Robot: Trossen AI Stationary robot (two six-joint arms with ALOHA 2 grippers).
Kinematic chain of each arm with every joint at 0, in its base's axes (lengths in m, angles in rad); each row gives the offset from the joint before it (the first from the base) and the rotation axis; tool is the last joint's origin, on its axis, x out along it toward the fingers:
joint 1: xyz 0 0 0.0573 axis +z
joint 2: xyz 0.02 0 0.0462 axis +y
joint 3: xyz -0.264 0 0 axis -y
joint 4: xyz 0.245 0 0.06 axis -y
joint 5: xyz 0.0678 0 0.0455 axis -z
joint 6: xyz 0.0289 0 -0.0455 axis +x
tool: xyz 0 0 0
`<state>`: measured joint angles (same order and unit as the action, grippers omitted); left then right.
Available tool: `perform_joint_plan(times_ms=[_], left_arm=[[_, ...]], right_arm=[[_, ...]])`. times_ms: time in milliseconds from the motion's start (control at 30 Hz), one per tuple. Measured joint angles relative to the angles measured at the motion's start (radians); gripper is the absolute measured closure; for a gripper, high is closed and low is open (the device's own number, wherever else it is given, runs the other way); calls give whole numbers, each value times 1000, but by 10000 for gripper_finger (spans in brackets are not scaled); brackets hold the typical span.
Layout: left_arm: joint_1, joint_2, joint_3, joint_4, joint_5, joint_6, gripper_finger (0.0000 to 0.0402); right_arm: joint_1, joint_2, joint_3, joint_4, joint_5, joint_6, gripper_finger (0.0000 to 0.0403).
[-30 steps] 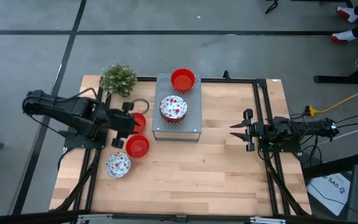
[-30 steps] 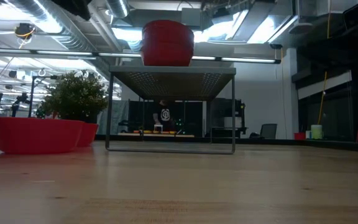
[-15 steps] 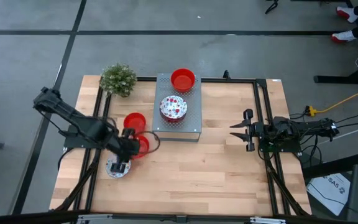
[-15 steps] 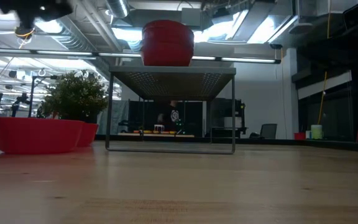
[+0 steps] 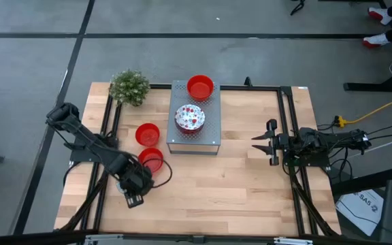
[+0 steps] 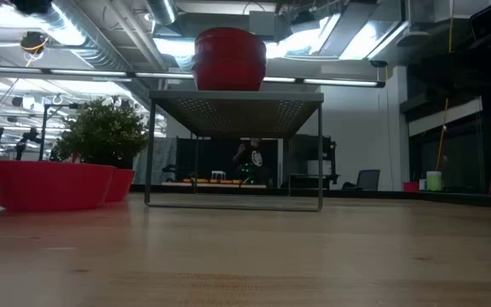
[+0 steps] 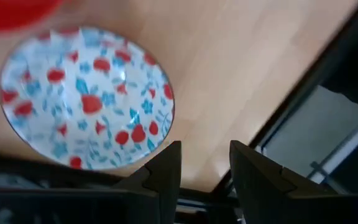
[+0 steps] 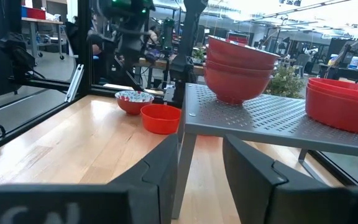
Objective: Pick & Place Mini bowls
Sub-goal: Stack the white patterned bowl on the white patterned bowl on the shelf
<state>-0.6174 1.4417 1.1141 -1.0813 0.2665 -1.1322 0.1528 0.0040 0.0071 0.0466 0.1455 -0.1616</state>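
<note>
A white bowl with red and blue speckles (image 7: 86, 99) sits upright on the wooden table near its left near corner. My left gripper (image 7: 204, 168) hangs over it, pointing down, open, its fingers just outside the rim. In the high view this gripper (image 5: 133, 192) covers the bowl. Two plain red bowls (image 5: 147, 133) (image 5: 152, 160) stand on the table beside it. On the grey perforated box (image 5: 213, 133) stand a red stack (image 5: 200, 87) and a speckled stack (image 5: 190, 117). My right gripper (image 5: 258, 143) waits open on the right.
A small green plant (image 5: 129, 86) stands at the far left corner. Black frame rails (image 5: 288, 122) run along the table's left and right sides. Bare wood (image 5: 230, 190) lies between the box and the near edge. The right wrist view shows the box top (image 8: 272, 112) level ahead.
My left gripper has swung from beside the far red bowl toward the table's near edge, passing the second red bowl, and now hangs tipped downward over the speckled bowl. The bowls have stayed in place.
</note>
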Motion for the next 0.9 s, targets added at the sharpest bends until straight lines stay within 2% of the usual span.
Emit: perform_joint_plan(times_ms=[133, 333, 533, 900], left_arm=[[-28, 51, 0, 0, 0, -123, 272], [-44, 119, 0, 0, -51, -191, 272], [-45, 164, 0, 1, -116, -193, 272], [-45, 252, 0, 0, -123, -191, 272]], right_arm=[[0, 0, 0, 0, 0, 0, 276], [0, 0, 0, 0, 0, 0, 276], [0, 0, 0, 0, 0, 0, 276], [0, 0, 0, 0, 0, 0, 276]])
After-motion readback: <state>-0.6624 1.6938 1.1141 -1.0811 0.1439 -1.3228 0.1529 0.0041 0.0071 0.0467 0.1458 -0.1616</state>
